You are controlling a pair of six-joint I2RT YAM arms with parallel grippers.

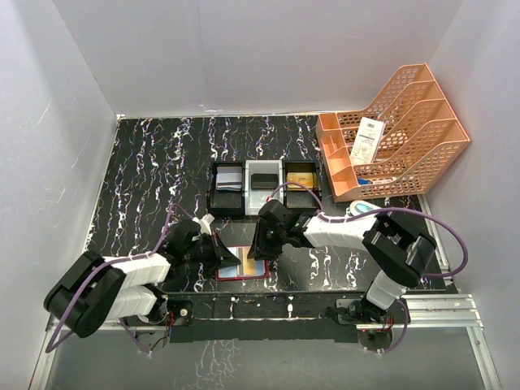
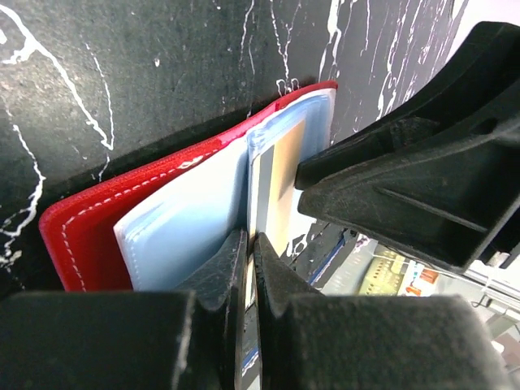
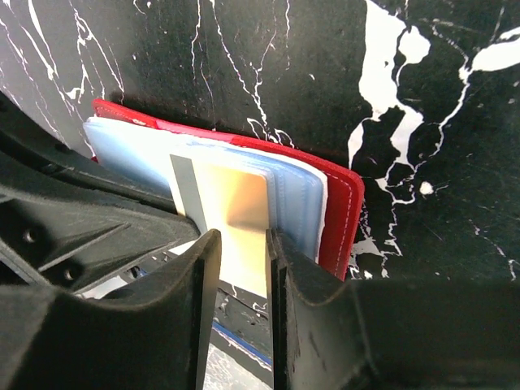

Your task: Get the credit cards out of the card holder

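L claw (image 2: pixel 250 245) pinching red card holder (image 2: pixel 81 236), R claw (image 3: pixel 242 237) narrow over gold card (image 3: pixel 236 191), rack tag (image 1: pixel 367 140) illegible

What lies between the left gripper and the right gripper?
The open red card holder, a gold credit card showing in it, lies between the left gripper and the right gripper, as the top external view shows.

Top view: card holder (image 1: pixel 241 277) partly covered by left gripper (image 1: pixel 230 258) and right gripper (image 1: pixel 259 252). Tray (image 1: pixel 246 185) contents too small to name. Right wrist view: lower end of gold card (image 3: pixel 244 203) hidden behind right fingers (image 3: pixel 191 309); contact unclear.
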